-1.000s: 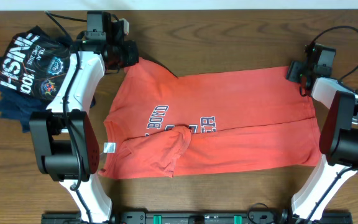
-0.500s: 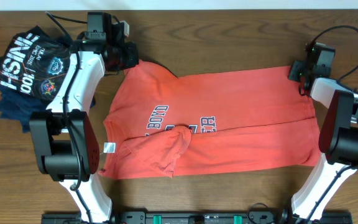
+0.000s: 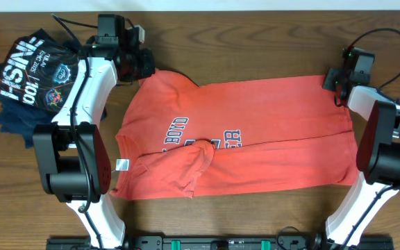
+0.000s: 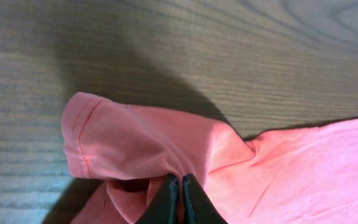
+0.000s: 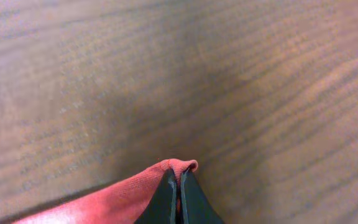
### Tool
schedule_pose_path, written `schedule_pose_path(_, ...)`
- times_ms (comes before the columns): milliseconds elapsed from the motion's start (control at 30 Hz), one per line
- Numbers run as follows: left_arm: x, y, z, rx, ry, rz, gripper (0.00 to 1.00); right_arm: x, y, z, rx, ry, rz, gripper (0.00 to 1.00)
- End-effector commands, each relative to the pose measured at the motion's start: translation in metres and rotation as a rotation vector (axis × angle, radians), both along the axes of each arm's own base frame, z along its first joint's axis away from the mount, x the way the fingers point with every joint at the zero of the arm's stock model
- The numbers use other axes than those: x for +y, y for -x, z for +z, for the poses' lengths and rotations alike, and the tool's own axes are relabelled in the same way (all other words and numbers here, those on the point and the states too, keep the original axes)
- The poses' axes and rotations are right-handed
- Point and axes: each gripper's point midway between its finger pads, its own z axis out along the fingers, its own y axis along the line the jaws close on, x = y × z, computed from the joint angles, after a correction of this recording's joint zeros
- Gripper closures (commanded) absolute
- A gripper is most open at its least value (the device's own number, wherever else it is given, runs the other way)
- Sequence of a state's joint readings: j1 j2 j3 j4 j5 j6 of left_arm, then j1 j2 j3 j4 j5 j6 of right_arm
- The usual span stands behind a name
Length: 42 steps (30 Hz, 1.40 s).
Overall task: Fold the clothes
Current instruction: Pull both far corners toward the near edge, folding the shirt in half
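Note:
The clothes, a red-orange T-shirt (image 3: pixel 255 139), lie spread across the table with the chest print facing up and one sleeve folded over near the front left. My left gripper (image 3: pixel 144 66) is shut on the shirt's far left sleeve corner (image 4: pixel 135 143), with the fabric bunched around its black fingertips (image 4: pixel 166 199). At the far right, my right gripper (image 3: pixel 330 80) is shut on the shirt's far right hem corner (image 5: pixel 176 167); a small fold of cloth sticks up between its closed fingers (image 5: pixel 191 199).
A pile of dark navy shirts with white lettering (image 3: pixel 33 76) lies at the far left of the wooden table (image 3: pixel 255 42). Both arm bases stand at the near edge, left (image 3: pixel 71 173) and right (image 3: pixel 387 160).
The right gripper has closed on the shirt's far right corner. The left gripper has kept its grip and the shirt has barely moved.

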State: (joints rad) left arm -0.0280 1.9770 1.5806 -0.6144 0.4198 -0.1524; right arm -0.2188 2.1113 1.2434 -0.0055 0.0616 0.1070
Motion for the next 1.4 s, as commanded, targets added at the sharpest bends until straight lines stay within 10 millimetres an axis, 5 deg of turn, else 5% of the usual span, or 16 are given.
schedule_pose_path(0, 0.002, 0.007, -0.005, 0.033, 0.001, -0.005, 0.94, -0.010, 0.007, 0.027, -0.014, 0.014, -0.050, 0.99)
schedule_pose_path(233, 0.010, 0.037, 0.005, 0.125, 0.000, 0.012, 0.94, -0.008, 0.043, 0.076, 0.046, 0.007, -0.070, 0.99)
schedule_pose_path(400, 0.024, 0.078, 0.024, 0.231, 0.003, 0.045, 0.94, -0.004, 0.079, 0.090, 0.142, -0.006, -0.081, 0.98)
schedule_pose_path(600, 0.044, 0.125, 0.039, 0.372, 0.013, 0.097, 0.94, 0.007, 0.134, 0.081, 0.351, -0.054, -0.098, 0.98)
schedule_pose_path(833, 0.042, 0.168, 0.044, 0.501, 0.014, 0.013, 0.94, 0.002, 0.179, 0.071, 0.525, -0.056, -0.170, 0.99)
schedule_pose_path(1367, 0.038, 0.207, 0.069, 0.529, 0.004, -0.063, 0.94, -0.025, 0.213, 0.069, 0.577, -0.151, -0.382, 0.99)
